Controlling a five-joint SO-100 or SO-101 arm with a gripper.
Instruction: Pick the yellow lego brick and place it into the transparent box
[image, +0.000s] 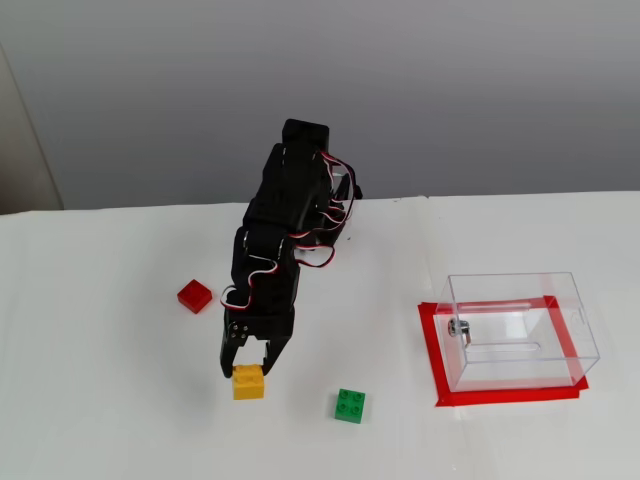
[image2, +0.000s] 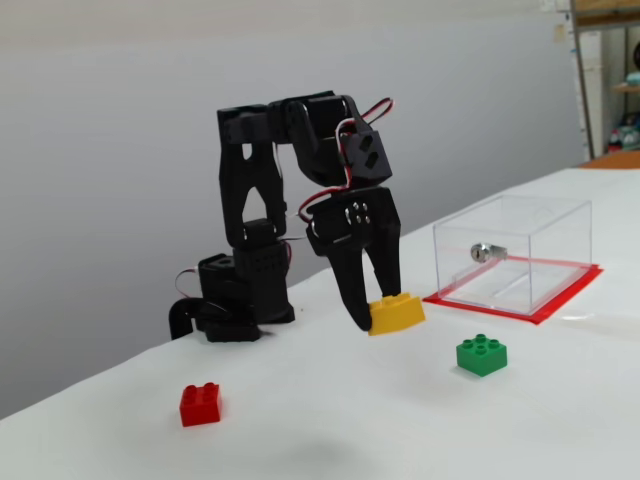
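The yellow lego brick (image: 248, 382) (image2: 396, 313) is held between the fingers of my black gripper (image: 248, 367) (image2: 373, 310). In a fixed view the brick is tilted and sits a little above the white table. The gripper is shut on the brick, at the table's middle front. The transparent box (image: 512, 292) (image2: 530, 225) stands apart to the right in both fixed views, on a red tape outline. It has a small metal fitting (image: 457, 327) (image2: 482, 251) on one wall and looks empty.
A green four-stud brick (image: 350, 405) (image2: 482, 354) lies on the table between the gripper and the box. A red brick (image: 195, 295) (image2: 201, 404) lies to the arm's right. The arm's base (image2: 235, 300) stands at the table's back edge by the grey wall.
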